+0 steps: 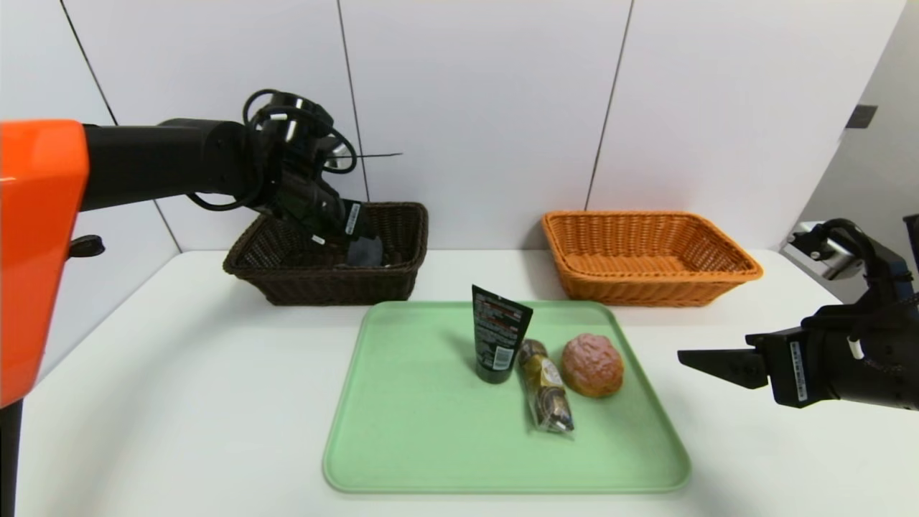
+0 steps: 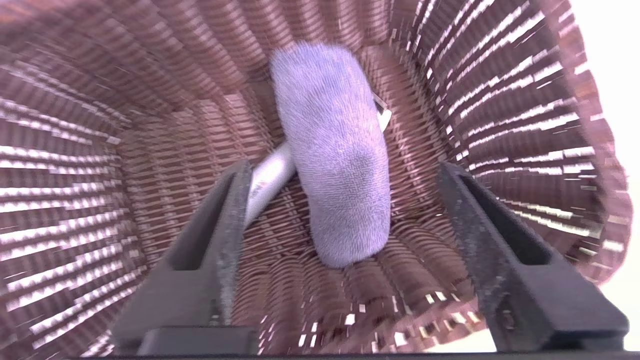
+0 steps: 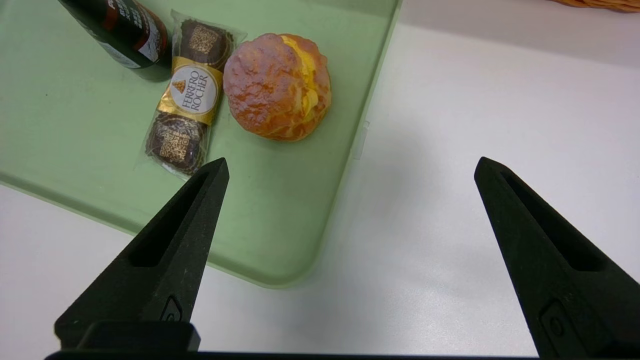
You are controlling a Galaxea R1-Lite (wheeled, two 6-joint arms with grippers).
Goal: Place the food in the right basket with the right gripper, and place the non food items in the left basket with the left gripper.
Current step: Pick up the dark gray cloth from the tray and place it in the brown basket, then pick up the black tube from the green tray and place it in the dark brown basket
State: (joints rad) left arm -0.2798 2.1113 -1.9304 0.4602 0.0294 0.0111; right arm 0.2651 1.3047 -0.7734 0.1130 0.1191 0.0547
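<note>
- Head view: orange shell of the left arm nearest; left gripper [image 1: 357, 240] inside the left basket [image 1: 402, 215], delivering non-food. Black tube [image 1: 497, 334], wrapped snack [image 1: 543, 384] and bun [image 1: 591, 364] wait on the green tray [image 1: 402, 431]; right basket [image 1: 718, 248] looks empty.
- Left wrist view: fingers [image 2: 230, 220] released; grey cloth [image 2: 337, 150] lies dropped, seemingly across the peeler [image 2: 270, 175].
- Right wrist view: right gripper [image 3: 350, 170] parked over the tabletop [image 3: 475, 100], fingers spread.

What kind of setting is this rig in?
Probably a lab test bench, not a home: a bare white table against plain white wall panels, with a staged sorting setup of a green tray and two wicker baskets.
</note>
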